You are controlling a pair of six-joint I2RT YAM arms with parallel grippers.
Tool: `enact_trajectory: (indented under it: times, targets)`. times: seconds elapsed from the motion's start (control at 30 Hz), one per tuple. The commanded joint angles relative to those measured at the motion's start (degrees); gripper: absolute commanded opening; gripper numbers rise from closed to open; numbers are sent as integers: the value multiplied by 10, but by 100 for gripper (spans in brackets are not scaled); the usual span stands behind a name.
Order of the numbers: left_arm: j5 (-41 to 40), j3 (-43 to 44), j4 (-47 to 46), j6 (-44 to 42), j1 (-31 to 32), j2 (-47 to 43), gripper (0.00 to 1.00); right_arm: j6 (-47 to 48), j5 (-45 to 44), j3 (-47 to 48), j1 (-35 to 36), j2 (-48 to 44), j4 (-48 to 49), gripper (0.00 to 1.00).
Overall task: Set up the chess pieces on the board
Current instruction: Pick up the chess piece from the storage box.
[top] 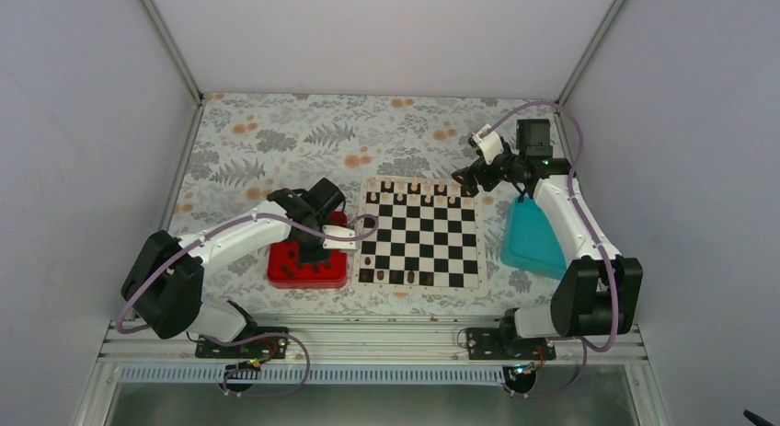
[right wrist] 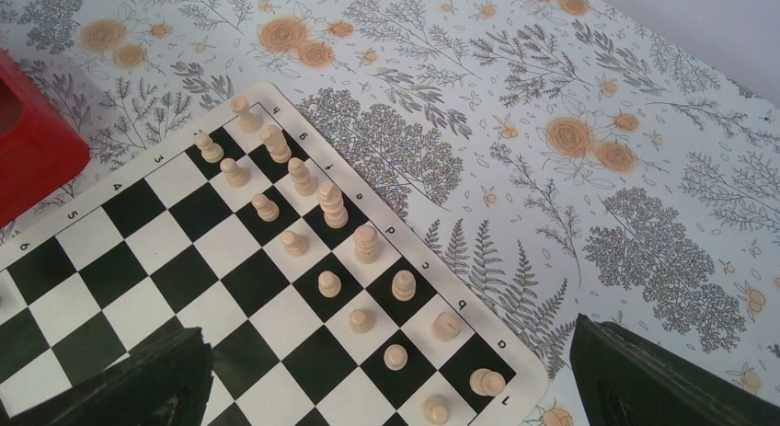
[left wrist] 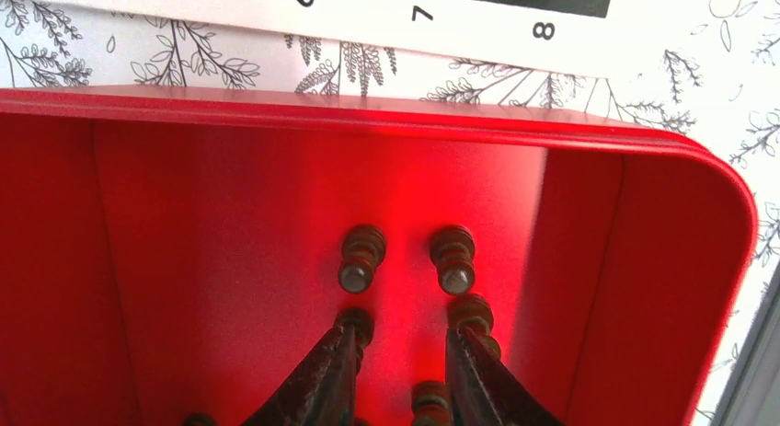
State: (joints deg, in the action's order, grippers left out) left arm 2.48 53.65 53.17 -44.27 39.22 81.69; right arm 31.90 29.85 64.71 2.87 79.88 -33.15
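The table (top: 276,141), covered in a flowered cloth, is filling most of what I am looking at, with two white arms rising from its near edge. The left arm (top: 230,237) is leaning down over the red tray (top: 308,281). The right arm (top: 566,210) is arching above the teal tray (top: 533,247), and its wrist is sitting over the far right corner of the board (top: 432,233). The board is lying flat between the two trays, the red one just beside its left edge and the teal one near its right edge.

The left gripper (left wrist: 402,339) is hanging inside the red tray with its jaws standing apart and pinching nothing. The right gripper (right wrist: 388,339) is hovering above the far end of the board, its fingers spread wide and carrying nothing.

Pale pieces (right wrist: 322,205) are standing in two rows along the board's far edge. The dark chess pieces (left wrist: 361,256) are sitting mostly on the floor of the red tray. The left wrist view is showing five of them around the fingertips: two just ahead of the fingers, one right at each tip, and one farther back in the gap between the fingers. I cannot tell whether the tips are touching the pieces beside them. From above, a few more dark pieces are showing on the board itself, along its near edge and by its near left corner.
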Motion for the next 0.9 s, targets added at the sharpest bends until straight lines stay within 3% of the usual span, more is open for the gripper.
enact_trajectory:
  times: [0.0, 0.87]
  targets:
    - [16, -15, -47, 9, -3, 3, 26, 3, 16, -6, -5, -5, -3, 100]
    - [-5, -39, -113, -6, -16, 60, 23, 6, 17, -7, -5, 1, -5, 100]
